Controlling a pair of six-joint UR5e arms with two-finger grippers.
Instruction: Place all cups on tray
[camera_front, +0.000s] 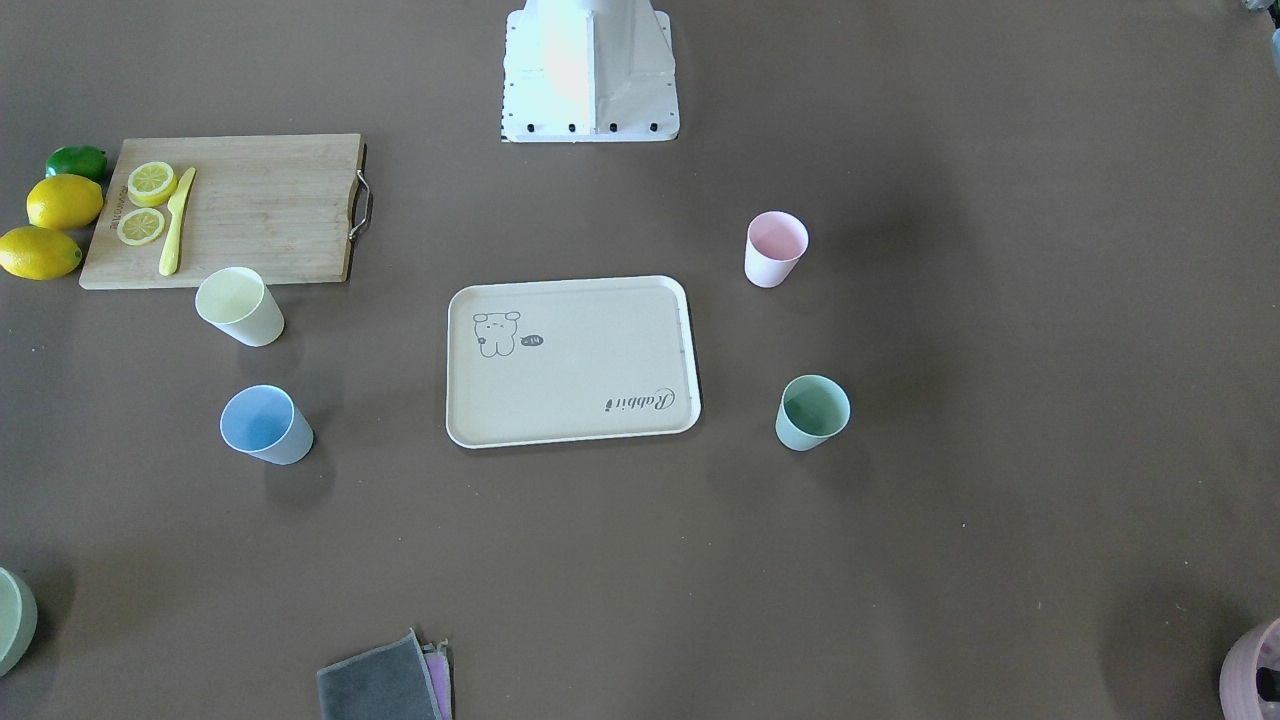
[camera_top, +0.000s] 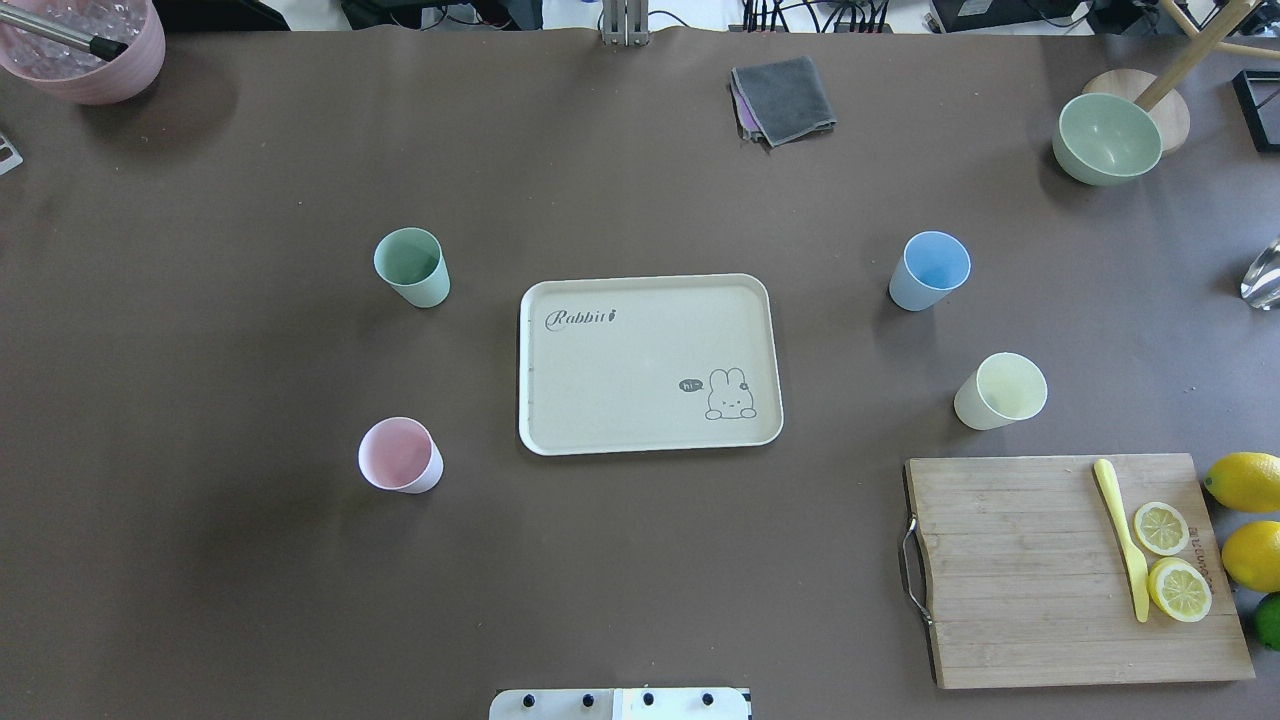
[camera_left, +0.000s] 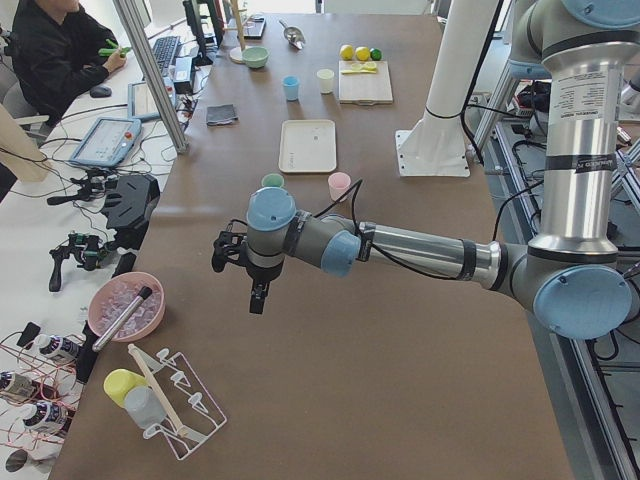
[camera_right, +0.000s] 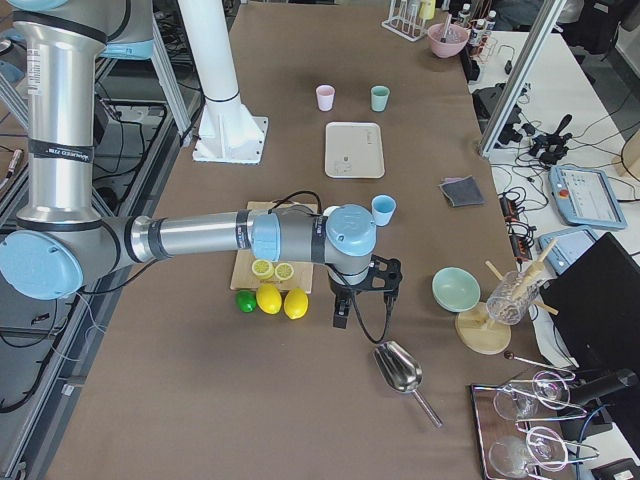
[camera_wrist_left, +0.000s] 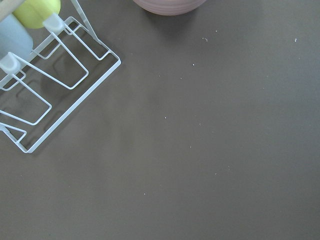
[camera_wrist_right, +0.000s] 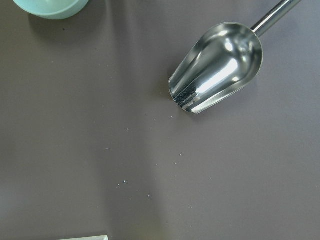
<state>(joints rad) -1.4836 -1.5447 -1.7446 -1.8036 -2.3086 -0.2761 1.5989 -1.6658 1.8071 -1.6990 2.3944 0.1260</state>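
The cream tray (camera_top: 640, 400) with the rabbit drawing lies mid-table, with nothing on it. All cups stand upright on the table around it. The mint green cup (camera_top: 411, 266) and the pink cup (camera_top: 400, 455) are on its left. The light blue cup (camera_top: 930, 270) and the pale yellow cup (camera_top: 1000, 392) are on its right. My left gripper (camera_left: 257, 298) hangs over the table's left end, far from the cups. My right gripper (camera_right: 342, 315) hangs over the right end, past the lemons. Both are open.
A wooden cutting board (camera_top: 1040, 600) with lemon slices and a yellow knife lies front right, whole lemons (camera_top: 1245, 480) beside it. A pale-green bowl (camera_top: 1107, 138), a grey cloth (camera_top: 783, 98) and a mauve pot (camera_top: 85, 45) stand at the back. A metal scoop (camera_wrist_right: 217, 65) and a wire rack (camera_wrist_left: 45, 85) lie at the table's ends.
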